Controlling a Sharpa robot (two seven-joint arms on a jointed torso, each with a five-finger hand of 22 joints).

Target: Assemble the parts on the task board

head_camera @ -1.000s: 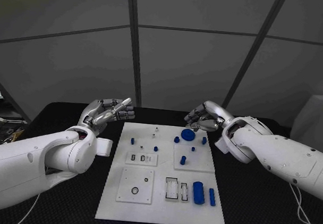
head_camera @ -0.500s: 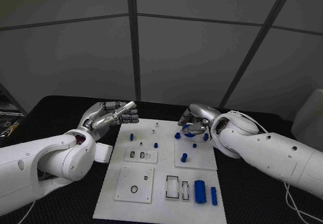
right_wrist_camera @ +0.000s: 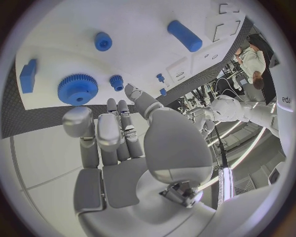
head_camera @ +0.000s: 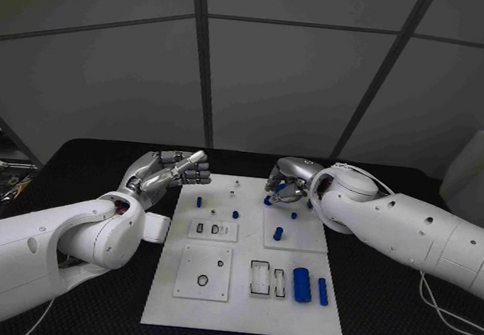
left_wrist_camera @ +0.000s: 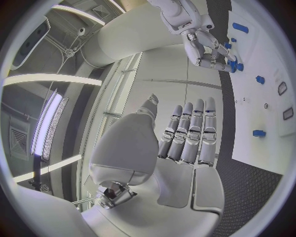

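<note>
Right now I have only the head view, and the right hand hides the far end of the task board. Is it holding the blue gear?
Observer: No. In the right wrist view the blue gear lies flat on the task board, just beyond the fingers of the right hand. I cannot tell whether they touch it.
Operator: And the left hand? It looks curled from here.
Observer: The left wrist view shows the left hand with its fingers straight, side by side, holding nothing.

Parts (head_camera: 298,286) on task board (head_camera: 243,315), mid-table (head_camera: 390,310).
</note>
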